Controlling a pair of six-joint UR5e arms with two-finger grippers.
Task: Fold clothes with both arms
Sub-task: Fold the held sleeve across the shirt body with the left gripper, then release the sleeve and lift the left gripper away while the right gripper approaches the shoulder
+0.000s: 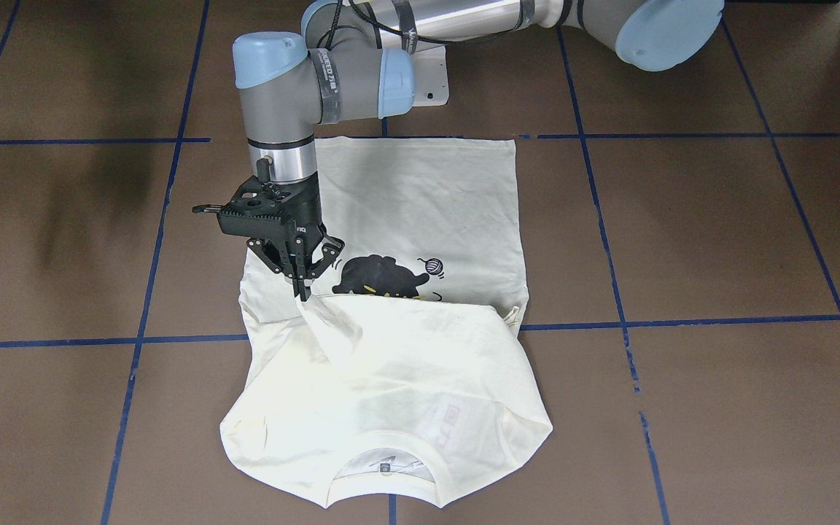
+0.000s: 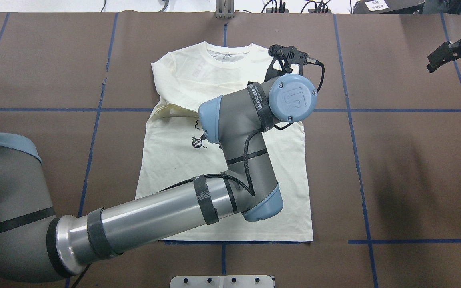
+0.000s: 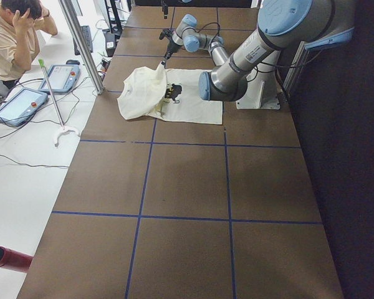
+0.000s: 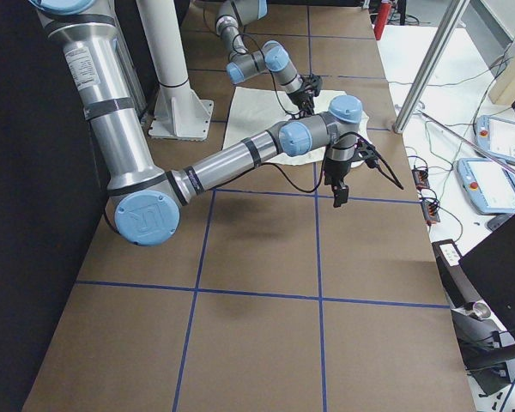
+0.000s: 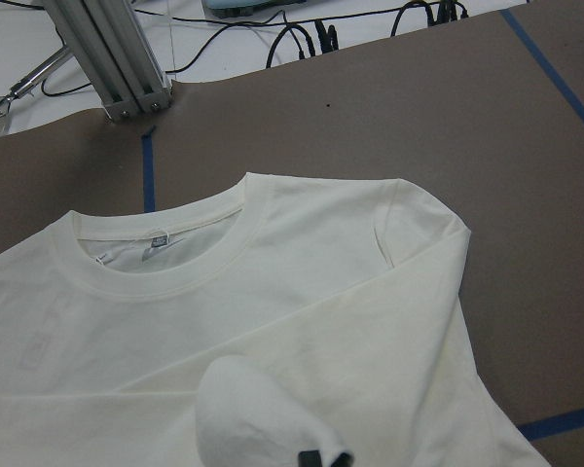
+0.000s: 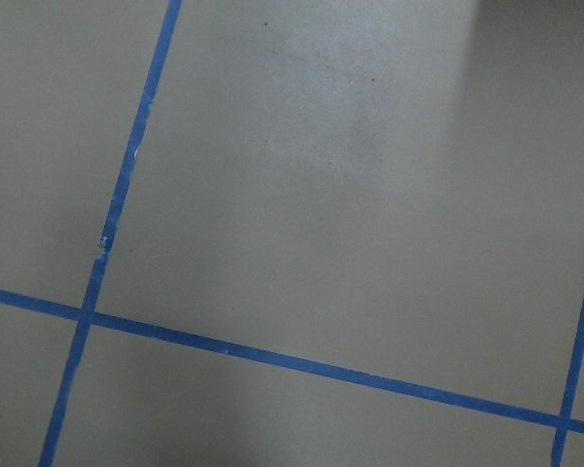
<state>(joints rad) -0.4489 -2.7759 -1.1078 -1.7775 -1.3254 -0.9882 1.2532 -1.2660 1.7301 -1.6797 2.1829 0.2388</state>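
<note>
The cream shirt point(image 1: 420, 197) lies flat on the brown table, its collar point(image 1: 383, 467) at the end away from the robot. A plain cream layer is folded over part of the black cat print point(image 1: 380, 277); the yarn ball point(image 1: 432, 267) still shows. My left arm reaches across the shirt point(image 2: 182, 80), and my left gripper point(image 1: 303, 292) is shut on a pinch of cream fabric lifted just above the print. In the left wrist view that bunch point(image 5: 263, 409) sits at the fingertips point(image 5: 321, 457). My right gripper point(image 2: 448, 54) hangs off to the side, away from the shirt; its jaws are wide open.
Blue tape lines point(image 6: 273, 358) divide the table into squares. The white pedestal base point(image 1: 431, 73) stands behind the shirt. Beyond the far table edge are a metal post point(image 3: 81, 43), control tablets point(image 3: 62, 78) and a seated person point(image 3: 12, 31). A red cylinder point(image 3: 9, 256) lies on the floor.
</note>
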